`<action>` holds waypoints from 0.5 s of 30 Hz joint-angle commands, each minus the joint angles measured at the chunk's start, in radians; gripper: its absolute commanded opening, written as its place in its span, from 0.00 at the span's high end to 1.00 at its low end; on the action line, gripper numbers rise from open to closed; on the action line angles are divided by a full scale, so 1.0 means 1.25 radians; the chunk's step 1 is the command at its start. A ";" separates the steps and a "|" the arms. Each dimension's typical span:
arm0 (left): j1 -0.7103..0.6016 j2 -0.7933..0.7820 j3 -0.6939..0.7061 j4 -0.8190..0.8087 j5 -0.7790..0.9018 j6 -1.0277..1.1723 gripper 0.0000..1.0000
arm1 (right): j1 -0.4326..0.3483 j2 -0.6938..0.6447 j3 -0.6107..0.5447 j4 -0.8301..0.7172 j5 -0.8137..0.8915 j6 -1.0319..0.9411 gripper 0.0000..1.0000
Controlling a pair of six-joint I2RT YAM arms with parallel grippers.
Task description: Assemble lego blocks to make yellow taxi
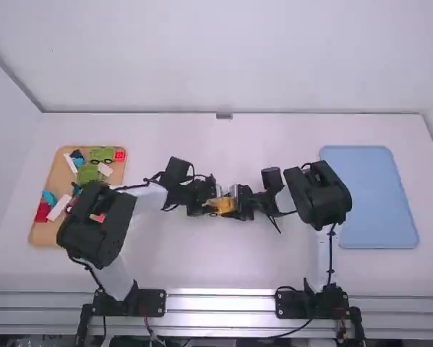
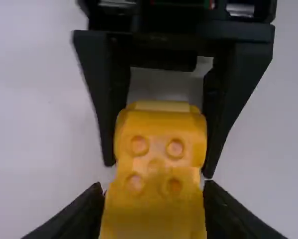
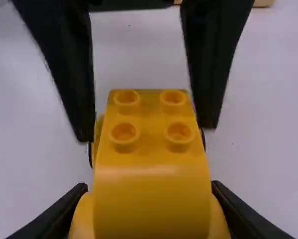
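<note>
My left gripper (image 1: 212, 204) and my right gripper (image 1: 236, 205) meet from opposite sides at the yellow brick assembly (image 1: 223, 205), mid-table. In the left wrist view the yellow assembly (image 2: 156, 172), studs showing, lies between the fingers of my left gripper (image 2: 153, 191), which stand slightly apart from its sides. Seen by the right wrist camera, my right gripper (image 3: 149, 196) is shut on the rounded, wider near part of the yellow assembly (image 3: 151, 164). The left gripper's fingertips flank the studded part there, narrow gaps beside them. The underside is hidden.
At the left, a tan tray (image 1: 41, 233) holds several loose pieces, among them green blocks (image 1: 89, 173), a red block (image 1: 42, 212) and white pieces (image 1: 59, 207). The left arm reaches over its right edge. A blue tray (image 1: 368, 196) lies at the right.
</note>
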 commanded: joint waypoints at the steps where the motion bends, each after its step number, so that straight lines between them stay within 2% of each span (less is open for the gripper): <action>1: 0.045 -0.040 -0.006 -0.020 0.080 0.041 0.44 | -0.002 0.012 0.007 -0.005 0.019 0.015 0.62; 5: 0.100 -0.070 -0.006 -0.079 0.161 0.120 0.30 | -0.002 0.012 0.007 -0.004 0.019 0.015 0.62; 7: 0.155 -0.102 -0.006 -0.138 0.209 0.173 0.07 | -0.002 0.012 0.009 -0.004 0.018 0.015 0.62; 8: 0.191 -0.121 -0.006 -0.167 0.228 0.197 0.01 | -0.002 0.012 0.013 -0.005 0.018 0.017 0.62; 11: 0.268 -0.155 -0.006 -0.197 0.248 0.197 0.01 | -0.010 0.005 0.032 0.001 0.018 0.075 0.59; 15: 0.347 -0.170 -0.006 -0.179 0.246 0.124 0.01 | -0.047 -0.038 0.051 -0.005 0.019 0.159 0.60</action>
